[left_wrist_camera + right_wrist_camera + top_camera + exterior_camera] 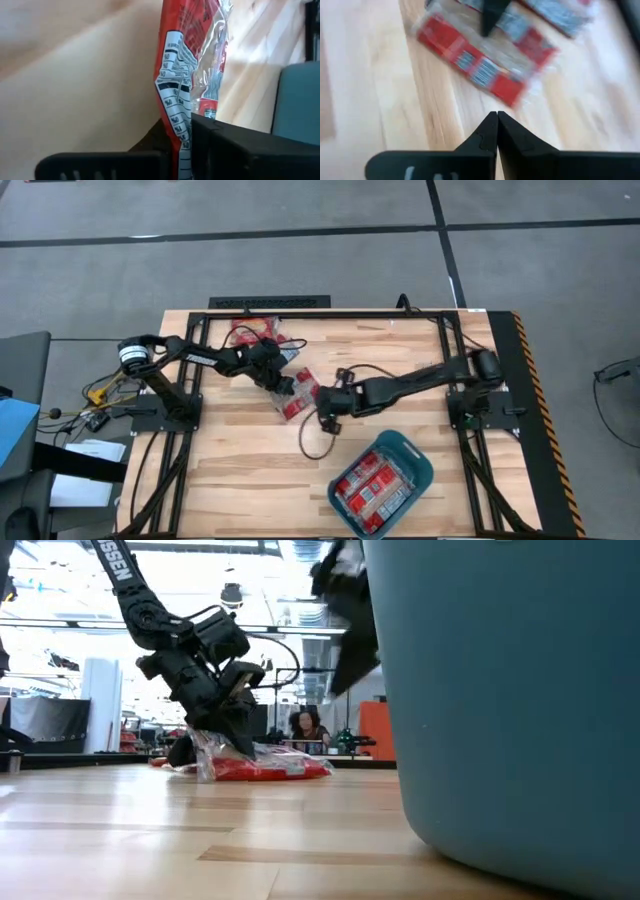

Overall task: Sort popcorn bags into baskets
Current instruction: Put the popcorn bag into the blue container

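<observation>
Your left gripper (283, 388) sits near the table's middle, clamped tight on the edge of a popcorn bag (297, 396) that lies on the wood. Your right gripper (326, 406) hovers just beside it at about four o'clock, fingers together and holding nothing. The blue basket (415, 457) (already holding several bags) stands at five o'clock. More packets (252, 332) lie at eleven o'clock.

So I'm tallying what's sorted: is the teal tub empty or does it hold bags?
Holds bags. From above, the teal tub shows several red popcorn bags lying flat inside; the exact count cannot be told.
</observation>
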`<action>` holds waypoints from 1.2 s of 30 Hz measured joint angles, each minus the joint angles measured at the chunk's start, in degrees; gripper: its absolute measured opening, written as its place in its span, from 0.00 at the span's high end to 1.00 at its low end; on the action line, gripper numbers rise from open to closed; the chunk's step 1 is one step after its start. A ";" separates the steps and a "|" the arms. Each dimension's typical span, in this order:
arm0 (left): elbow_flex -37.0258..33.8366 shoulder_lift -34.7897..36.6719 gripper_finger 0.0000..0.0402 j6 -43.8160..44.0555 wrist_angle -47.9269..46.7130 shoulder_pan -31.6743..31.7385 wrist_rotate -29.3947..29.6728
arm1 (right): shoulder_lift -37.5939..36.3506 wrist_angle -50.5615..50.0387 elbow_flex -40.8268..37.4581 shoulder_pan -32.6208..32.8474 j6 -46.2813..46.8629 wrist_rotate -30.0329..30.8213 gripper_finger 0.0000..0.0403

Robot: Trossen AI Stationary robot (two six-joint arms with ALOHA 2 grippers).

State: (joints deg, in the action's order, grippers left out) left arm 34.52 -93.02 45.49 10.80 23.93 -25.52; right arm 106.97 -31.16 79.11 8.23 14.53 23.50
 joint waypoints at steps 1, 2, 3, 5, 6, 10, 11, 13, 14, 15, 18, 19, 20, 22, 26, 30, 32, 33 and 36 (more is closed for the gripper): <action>0.50 0.39 0.97 0.64 -0.07 -0.48 -0.35 | -2.12 -2.56 -0.01 1.09 0.77 1.25 0.92; 0.86 1.01 0.98 1.44 -0.23 -1.07 -0.55 | -4.16 -4.75 -0.02 2.29 1.83 2.51 0.93; 1.44 1.80 0.98 2.20 -0.66 -1.76 -0.76 | -6.48 -7.44 0.00 3.61 3.03 3.90 0.93; 2.67 3.78 0.99 4.11 -0.39 -3.42 -0.58 | -11.15 -13.69 0.07 6.60 6.07 6.52 0.95; 3.25 5.13 0.98 5.15 -0.48 -4.41 -0.57 | -13.31 -16.82 0.09 8.14 8.24 7.86 0.95; 7.01 9.61 0.99 7.97 -0.07 -10.03 1.10 | -20.91 -29.71 0.09 15.37 20.88 13.26 0.96; 8.37 10.14 0.99 8.58 -0.13 -11.74 1.90 | -22.76 -32.68 0.09 17.49 24.56 14.73 0.95; 11.10 10.82 0.99 9.63 0.28 -15.26 4.66 | -25.89 -37.60 0.10 21.62 32.29 18.12 0.93; 12.52 11.04 0.99 10.64 -0.24 -17.16 5.83 | -27.11 -39.71 0.13 23.39 35.66 20.11 0.93; 14.31 10.67 0.99 11.00 -0.06 -19.16 7.78 | -28.22 -41.86 0.13 25.35 39.35 22.36 0.92; 19.53 9.08 0.99 11.35 -0.05 -25.05 12.86 | -30.68 -47.55 0.11 30.48 49.05 28.91 0.92; 21.59 8.07 0.99 11.34 0.37 -26.97 14.39 | -31.14 -48.98 0.15 31.49 51.34 30.73 0.92; 23.30 7.03 0.99 11.33 0.27 -28.80 15.93 | -31.40 -50.36 0.15 32.98 53.54 31.77 0.93; 27.57 4.21 0.99 11.20 0.16 -32.17 18.02 | -31.65 -52.73 0.13 34.75 56.75 32.55 0.94; 35.25 -2.73 0.99 11.18 0.17 -37.34 19.81 | -31.40 -54.31 0.11 36.10 58.95 33.08 0.96; 42.11 -10.16 0.99 11.88 0.38 -39.92 18.25 | -30.13 -53.91 0.13 36.37 58.99 33.08 0.94; 44.91 -13.50 0.99 13.06 0.20 -40.49 17.00 | -29.56 -53.72 0.13 36.44 59.10 32.38 0.92; 46.26 -15.17 0.99 13.41 0.26 -40.70 16.59 | -29.23 -53.80 0.13 36.44 59.17 32.14 0.92; 49.31 -19.36 0.99 14.52 -0.01 -40.94 15.20 | -28.19 -53.74 0.13 36.76 59.19 31.39 0.91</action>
State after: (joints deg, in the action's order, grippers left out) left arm 83.83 -112.37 60.00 10.80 -17.02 -10.32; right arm 78.78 -84.90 79.24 44.99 73.71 54.89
